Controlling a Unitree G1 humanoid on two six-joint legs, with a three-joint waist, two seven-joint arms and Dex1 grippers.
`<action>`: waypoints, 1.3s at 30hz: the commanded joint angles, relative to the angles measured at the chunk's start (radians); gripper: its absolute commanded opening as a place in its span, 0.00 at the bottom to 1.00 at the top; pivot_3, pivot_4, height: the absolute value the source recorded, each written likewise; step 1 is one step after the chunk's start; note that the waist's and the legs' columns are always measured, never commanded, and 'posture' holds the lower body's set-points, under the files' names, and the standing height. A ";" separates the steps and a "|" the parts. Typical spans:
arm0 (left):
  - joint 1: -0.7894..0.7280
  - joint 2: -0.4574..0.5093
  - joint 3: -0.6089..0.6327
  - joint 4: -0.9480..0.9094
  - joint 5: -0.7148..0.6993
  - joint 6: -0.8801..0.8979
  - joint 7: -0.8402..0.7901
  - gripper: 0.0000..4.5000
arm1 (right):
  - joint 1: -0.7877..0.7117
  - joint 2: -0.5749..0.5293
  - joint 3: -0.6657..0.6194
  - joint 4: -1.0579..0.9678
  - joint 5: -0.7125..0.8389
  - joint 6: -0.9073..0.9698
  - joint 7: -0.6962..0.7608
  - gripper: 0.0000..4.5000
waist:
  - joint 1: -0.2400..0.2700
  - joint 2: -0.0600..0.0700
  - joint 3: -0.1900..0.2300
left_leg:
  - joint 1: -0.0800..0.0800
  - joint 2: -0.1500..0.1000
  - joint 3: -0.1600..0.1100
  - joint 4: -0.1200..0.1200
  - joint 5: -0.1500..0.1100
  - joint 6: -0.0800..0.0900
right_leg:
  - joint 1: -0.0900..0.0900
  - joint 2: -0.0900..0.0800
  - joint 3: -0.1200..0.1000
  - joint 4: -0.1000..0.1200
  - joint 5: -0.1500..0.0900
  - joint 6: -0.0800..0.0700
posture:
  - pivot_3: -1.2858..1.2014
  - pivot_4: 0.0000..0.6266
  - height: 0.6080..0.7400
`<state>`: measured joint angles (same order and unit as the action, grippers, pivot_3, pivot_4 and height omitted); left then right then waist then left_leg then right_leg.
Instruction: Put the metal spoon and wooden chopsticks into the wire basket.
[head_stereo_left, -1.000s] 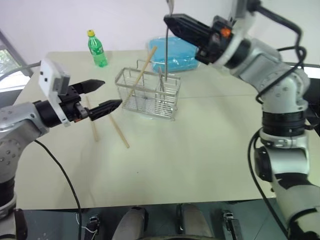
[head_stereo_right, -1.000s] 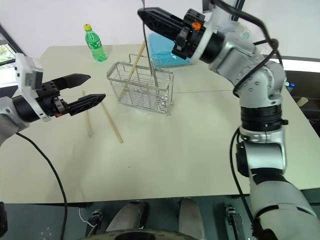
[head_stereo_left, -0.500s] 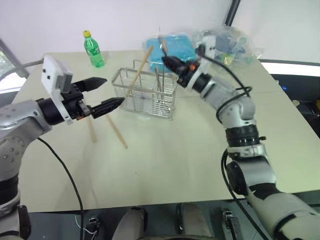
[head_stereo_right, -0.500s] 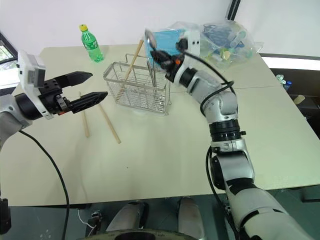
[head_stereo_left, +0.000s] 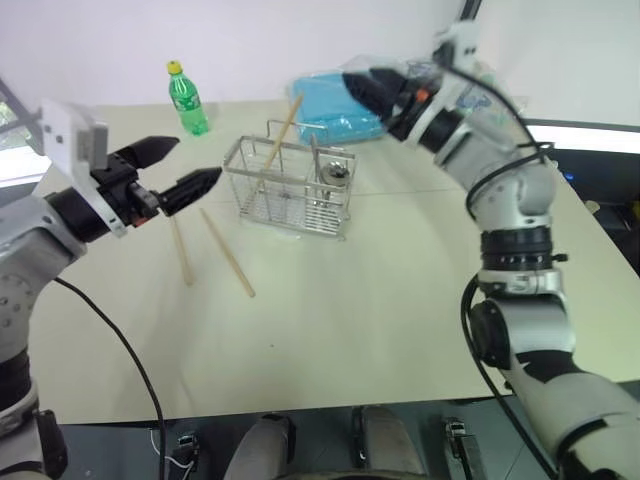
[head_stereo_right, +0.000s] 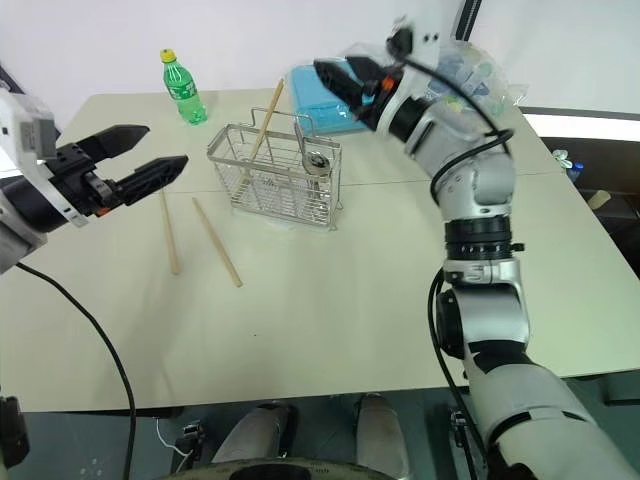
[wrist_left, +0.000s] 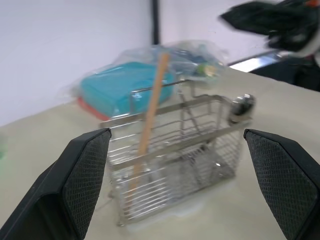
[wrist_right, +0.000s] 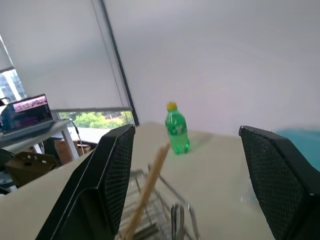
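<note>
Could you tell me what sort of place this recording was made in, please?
Probably an office or lab set up for robot trials, not a kitchen. A plain table stands by a bare wall; the right wrist view shows a window blind and a side desk with a laptop. A soda bottle stands beside the cutlery basket.

A pale beige desk (head_stereo_left: 400, 300) stands before a plain white wall (head_stereo_left: 250, 40). A dark window frame (wrist_right: 112, 55) edges daylight and greenery (wrist_right: 97, 119) outside.
</note>
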<state>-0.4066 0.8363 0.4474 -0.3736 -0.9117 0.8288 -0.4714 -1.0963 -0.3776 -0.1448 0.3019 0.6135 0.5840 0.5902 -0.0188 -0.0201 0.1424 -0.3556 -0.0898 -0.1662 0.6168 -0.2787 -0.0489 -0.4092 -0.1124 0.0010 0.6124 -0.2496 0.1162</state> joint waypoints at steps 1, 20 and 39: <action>-0.047 0.000 0.064 0.039 0.008 0.033 0.111 1.00 | -0.041 -0.058 -0.024 -0.074 0.049 0.027 0.116 0.76 | 0.000 0.000 0.000 | 0.000 0.000 0.000 0.000 0.000 0.000 | 0.000 0.000 0.000 0.000 0.000 0.000 | 0.52 0.24 0.88; -0.324 -0.152 -0.056 0.576 0.316 0.370 0.564 1.00 | 0.542 -0.343 0.086 -0.692 0.228 0.251 0.463 0.76 | 0.020 -0.004 -0.002 | -0.001 -0.001 -0.001 0.008 -0.002 0.003 | 0.002 -0.001 -0.001 0.000 0.001 0.002 | 0.52 0.24 0.88; -0.724 -0.264 -0.261 1.504 0.665 -0.073 0.321 1.00 | 0.670 -0.315 0.031 -0.811 0.339 0.285 0.275 0.76 | 0.029 -0.006 -0.002 | -0.002 -0.002 0.000 0.010 -0.002 0.002 | 0.002 -0.002 -0.002 0.000 0.001 0.003 | 0.52 0.24 0.88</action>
<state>-1.0924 0.5677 0.1715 1.1012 -0.2632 0.7733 -0.1645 -0.4279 -0.6965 -0.0842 -0.4745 0.9280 0.8802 0.8783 0.0102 -0.0260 0.1407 -0.3579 -0.0920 -0.1662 0.6271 -0.2807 -0.0464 -0.4069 -0.1141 -0.0007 0.6125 -0.2483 0.1195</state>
